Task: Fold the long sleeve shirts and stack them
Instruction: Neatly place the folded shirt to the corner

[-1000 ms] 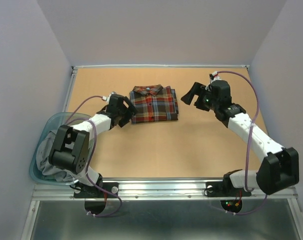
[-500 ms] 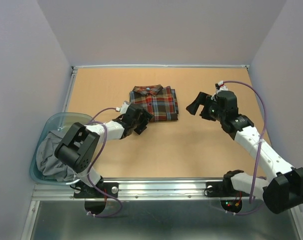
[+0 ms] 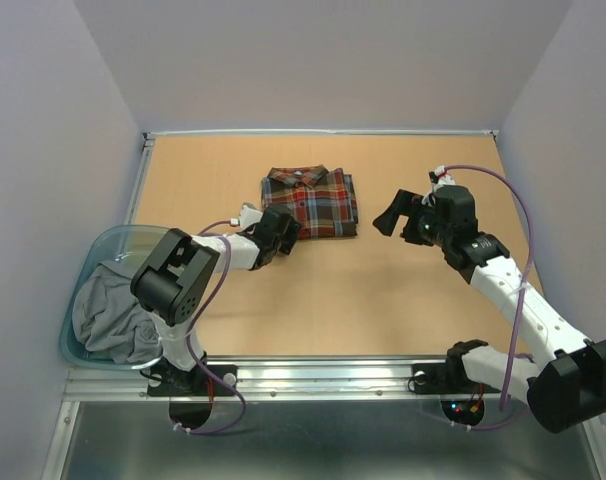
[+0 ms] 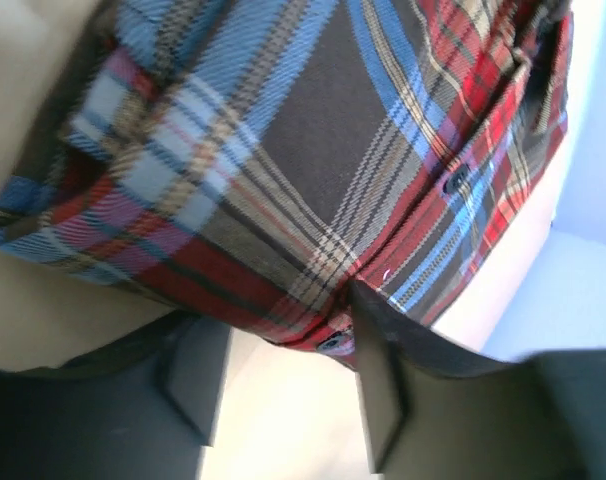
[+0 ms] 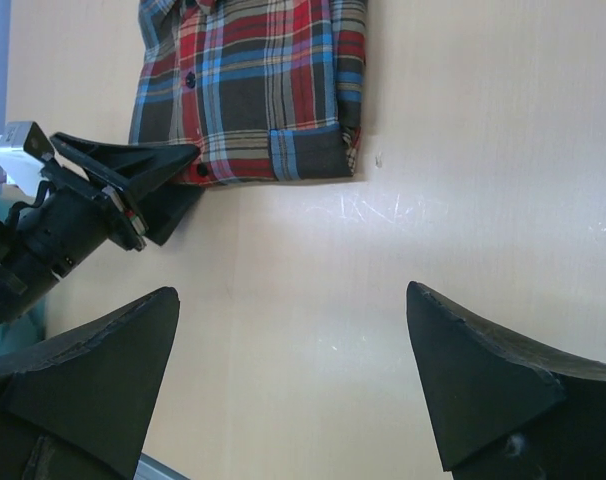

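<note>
Folded plaid shirt [image 3: 309, 203] lies toward the back of the table [image 3: 383, 300], left gripper [image 3: 285, 230] sits half-open at its near-left corner, nothing pinched, and right gripper [image 3: 394, 211] hangs wide open and empty nearby.

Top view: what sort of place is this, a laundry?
Probably a robot test cell: plain walls box in a wooden table, two robot arms are bolted at its near edge, one folded plaid shirt lies on it.

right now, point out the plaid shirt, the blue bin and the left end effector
plaid shirt [image 3: 311, 203], top view, middle of its folded front
blue bin [image 3: 111, 234], top view, far rim
left end effector [image 3: 286, 230], top view, between its fingertips
</note>
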`<action>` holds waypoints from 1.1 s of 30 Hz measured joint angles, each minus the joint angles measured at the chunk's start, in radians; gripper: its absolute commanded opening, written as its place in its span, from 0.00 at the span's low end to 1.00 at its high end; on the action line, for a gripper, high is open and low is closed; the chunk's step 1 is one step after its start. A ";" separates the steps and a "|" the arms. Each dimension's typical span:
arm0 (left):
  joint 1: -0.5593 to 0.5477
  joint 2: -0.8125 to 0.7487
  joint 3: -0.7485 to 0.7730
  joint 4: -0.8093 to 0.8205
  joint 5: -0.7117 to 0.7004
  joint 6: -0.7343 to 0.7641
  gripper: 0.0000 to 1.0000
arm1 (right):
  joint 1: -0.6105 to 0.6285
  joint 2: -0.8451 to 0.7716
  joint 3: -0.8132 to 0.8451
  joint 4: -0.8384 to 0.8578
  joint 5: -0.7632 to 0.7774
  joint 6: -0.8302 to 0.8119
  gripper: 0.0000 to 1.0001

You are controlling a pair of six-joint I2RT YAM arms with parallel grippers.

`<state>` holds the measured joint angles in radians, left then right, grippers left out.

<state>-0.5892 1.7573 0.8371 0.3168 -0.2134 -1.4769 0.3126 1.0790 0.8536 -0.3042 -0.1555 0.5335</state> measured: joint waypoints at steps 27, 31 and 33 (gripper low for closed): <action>0.521 0.199 0.360 -0.179 -0.012 0.346 0.00 | -0.004 0.013 0.000 -0.006 -0.002 -0.070 1.00; 0.616 0.245 0.466 -0.234 -0.011 0.429 0.00 | -0.004 0.031 0.000 -0.010 -0.002 -0.082 1.00; 0.661 0.272 0.514 -0.250 -0.007 0.478 0.00 | -0.004 0.037 0.000 -0.011 -0.002 -0.087 1.00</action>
<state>0.0723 2.0293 1.3510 0.0666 -0.2207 -0.9985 0.3088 1.1156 0.8539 -0.3149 -0.1577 0.4465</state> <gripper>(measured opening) 0.211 0.999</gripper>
